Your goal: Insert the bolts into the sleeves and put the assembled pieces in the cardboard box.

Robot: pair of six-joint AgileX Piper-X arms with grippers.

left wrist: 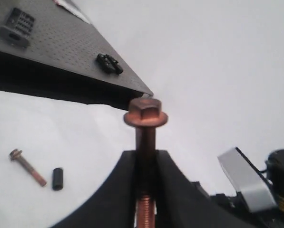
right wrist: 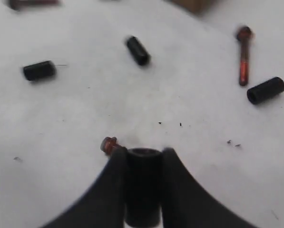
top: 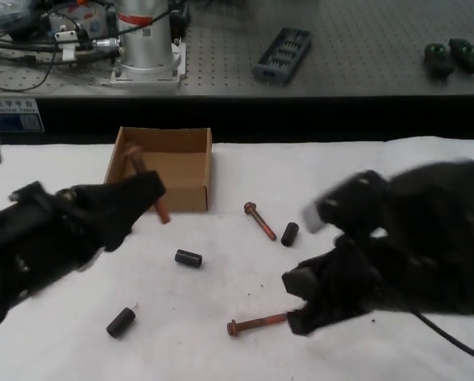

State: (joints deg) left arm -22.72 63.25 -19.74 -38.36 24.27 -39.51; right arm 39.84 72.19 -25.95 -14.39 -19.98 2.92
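Copper-coloured, a flanged hex-head bolt [left wrist: 145,114] stands clamped between the black fingers of the left pincer [left wrist: 145,159]; its lower thread is cut off by the frame edge. From above, that pincer sits against the front of the open brown cardboard box [top: 185,194], hiding the bolt's middle. The right pincer [right wrist: 143,154] is closed on a short black cylindrical sleeve [right wrist: 143,185], whose rear end is out of frame. Just beside one finger a second copper bolt [top: 256,323] lies on the white worktop [top: 221,349], its tip hidden beneath the blurred arm. Another loose bolt [top: 260,221] and three loose black sleeves [top: 188,258] lie between the arms, one sleeve just beside that bolt.
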